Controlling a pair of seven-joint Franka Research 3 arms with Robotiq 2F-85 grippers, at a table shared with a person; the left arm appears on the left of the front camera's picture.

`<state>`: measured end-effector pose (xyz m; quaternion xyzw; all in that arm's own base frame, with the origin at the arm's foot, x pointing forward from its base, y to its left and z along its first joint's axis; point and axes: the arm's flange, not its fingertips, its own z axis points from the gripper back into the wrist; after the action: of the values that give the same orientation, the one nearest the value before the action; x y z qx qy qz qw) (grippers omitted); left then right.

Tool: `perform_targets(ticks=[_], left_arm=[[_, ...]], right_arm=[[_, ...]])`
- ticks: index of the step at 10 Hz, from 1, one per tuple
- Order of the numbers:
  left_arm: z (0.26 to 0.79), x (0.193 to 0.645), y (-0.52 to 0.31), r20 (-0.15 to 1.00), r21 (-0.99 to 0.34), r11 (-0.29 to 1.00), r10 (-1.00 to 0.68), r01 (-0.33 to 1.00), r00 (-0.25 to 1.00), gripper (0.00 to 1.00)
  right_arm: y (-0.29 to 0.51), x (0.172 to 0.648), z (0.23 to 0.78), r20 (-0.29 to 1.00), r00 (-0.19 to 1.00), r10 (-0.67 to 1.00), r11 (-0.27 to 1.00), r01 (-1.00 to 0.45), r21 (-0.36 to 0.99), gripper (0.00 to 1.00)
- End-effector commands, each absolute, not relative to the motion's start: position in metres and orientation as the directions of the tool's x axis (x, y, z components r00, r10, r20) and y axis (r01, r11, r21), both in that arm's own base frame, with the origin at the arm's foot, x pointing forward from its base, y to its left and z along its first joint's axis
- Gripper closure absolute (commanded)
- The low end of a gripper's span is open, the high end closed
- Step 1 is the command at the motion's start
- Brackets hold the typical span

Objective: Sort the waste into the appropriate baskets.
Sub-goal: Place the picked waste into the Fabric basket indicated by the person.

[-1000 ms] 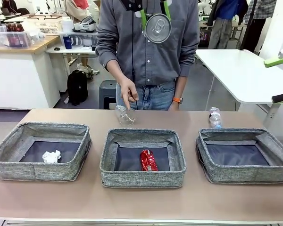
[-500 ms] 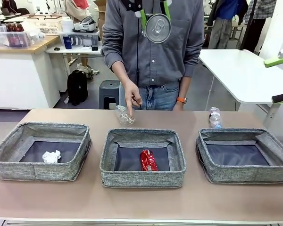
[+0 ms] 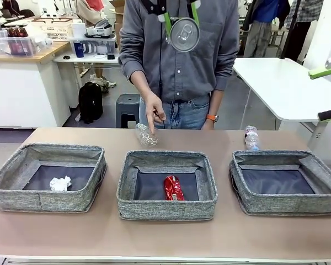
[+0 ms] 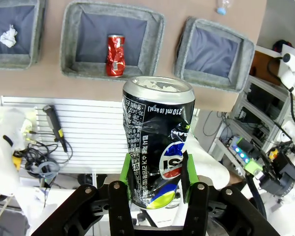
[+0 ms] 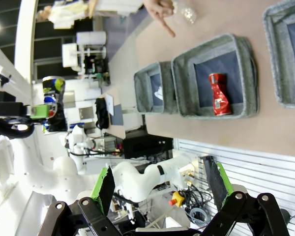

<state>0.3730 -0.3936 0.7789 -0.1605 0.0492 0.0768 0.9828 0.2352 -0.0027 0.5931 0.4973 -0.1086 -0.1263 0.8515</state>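
The left gripper [image 4: 157,172] was clamped on the dark blue-black can [image 4: 157,128], green pads pressed to its dented sides. In the front view the can hung high in front of the person's chest, one end facing the camera. The right gripper [image 5: 162,187] stood wide apart with nothing between its fingers.

Three grey baskets sat in a row on the table [image 3: 165,237]. The left basket [image 3: 11,187] held the crumpled white paper ball [image 3: 60,183]. The middle basket [image 3: 127,193] held the crushed red can [image 3: 173,187]. Just behind the middle basket lay the clear plastic cup [image 3: 146,134], with the person's hand [image 3: 153,110] pointing a finger down at it. The water bottle [image 3: 251,137] lay on the table behind the right basket [image 3: 320,201], its lower end hidden by the rim. Beyond the table stood a black backpack [image 3: 90,102] and a grey stool [image 3: 126,109].
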Motion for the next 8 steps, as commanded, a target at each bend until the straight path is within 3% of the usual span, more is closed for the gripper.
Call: perform_targets(ticks=[1,4,8], left_arm=[[0.739,0.374,-0.392,-0.057,-0.259,0.961,0.083,-0.096,0.995,0.57],[0.674,0.361,-0.379,0.015,-0.279,0.959,-0.051,0.053,0.999,0.57],[0.558,0.356,-0.381,0.033,-0.301,0.952,-0.047,0.055,0.998,0.57]], right_arm=[[-0.003,0.236,0.594,0.070,0.945,-0.319,0.459,0.090,0.884,0.00],[-0.003,0.236,0.594,0.070,0.945,-0.319,0.459,0.090,0.884,0.00],[-0.003,0.236,0.594,0.070,0.945,-0.319,0.459,0.090,0.884,0.00]])
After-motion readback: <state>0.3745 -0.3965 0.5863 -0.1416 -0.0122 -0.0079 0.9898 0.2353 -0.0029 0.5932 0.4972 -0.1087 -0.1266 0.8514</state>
